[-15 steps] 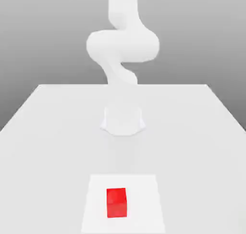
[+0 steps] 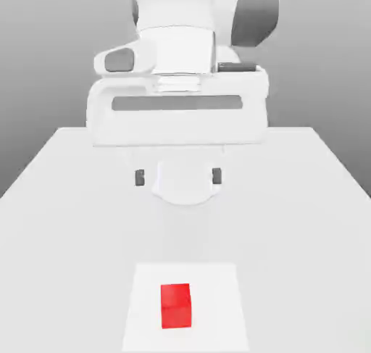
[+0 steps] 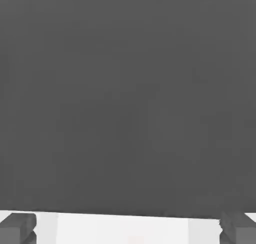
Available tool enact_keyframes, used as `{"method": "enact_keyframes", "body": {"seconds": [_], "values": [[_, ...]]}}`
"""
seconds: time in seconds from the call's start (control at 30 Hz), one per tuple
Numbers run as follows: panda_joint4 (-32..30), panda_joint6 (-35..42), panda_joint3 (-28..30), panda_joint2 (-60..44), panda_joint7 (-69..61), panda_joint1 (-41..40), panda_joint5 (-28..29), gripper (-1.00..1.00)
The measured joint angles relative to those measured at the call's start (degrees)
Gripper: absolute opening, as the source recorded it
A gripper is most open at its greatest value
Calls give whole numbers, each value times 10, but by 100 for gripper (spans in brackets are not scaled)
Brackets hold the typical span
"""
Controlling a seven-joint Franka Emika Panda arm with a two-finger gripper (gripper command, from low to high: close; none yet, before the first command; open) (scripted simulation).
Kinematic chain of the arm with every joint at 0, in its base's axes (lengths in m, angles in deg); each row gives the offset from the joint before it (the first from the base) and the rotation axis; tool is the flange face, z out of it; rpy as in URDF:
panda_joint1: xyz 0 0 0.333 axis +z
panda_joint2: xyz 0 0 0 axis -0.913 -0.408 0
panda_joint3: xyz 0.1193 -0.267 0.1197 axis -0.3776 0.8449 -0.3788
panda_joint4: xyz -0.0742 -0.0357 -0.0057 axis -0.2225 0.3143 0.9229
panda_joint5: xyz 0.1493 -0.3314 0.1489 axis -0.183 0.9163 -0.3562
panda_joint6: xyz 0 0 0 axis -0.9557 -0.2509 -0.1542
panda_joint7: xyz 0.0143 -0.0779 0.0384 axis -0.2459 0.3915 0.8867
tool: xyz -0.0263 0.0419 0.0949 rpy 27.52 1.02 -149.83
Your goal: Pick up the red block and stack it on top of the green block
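Note:
The red block point(image 2: 176, 306) is a small bright cube resting on a paler square patch point(image 2: 217, 322) near the table's front edge in the exterior view. My gripper point(image 2: 177, 176) hangs high over the middle of the table, well behind and above the block, with its white hand body broad across the frame. It is open: the two dark fingertips point(image 2: 139, 177) stand far apart with nothing between them. In the hand view the gripper point(image 3: 128, 229) shows its dark fingertips point(image 3: 17, 228) at opposite corners, over a strip of white table.
The white table point(image 2: 65, 199) spreads wide on both sides of the block. The arm's round base point(image 2: 186, 192) sits at the table's centre behind the gripper. A grey backdrop lies beyond the far edge.
The arm has swung its hand down and forward into the exterior view, where before only the upper links showed. The red block has not moved.

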Motion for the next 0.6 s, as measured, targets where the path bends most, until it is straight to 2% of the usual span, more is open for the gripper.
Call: {"method": "enact_keyframes", "body": {"seconds": [0.23,0.4,0.43,0.6], "values": [[-49,-72,3,-145,-19,-4,1,0],[-41,-154,-7,-249,-29,-11,-10,0],[-39,-168,-9,-266,-31,-12,-12,-100],[-39,-168,-9,-266,-29,-12,-11,-100]]}}
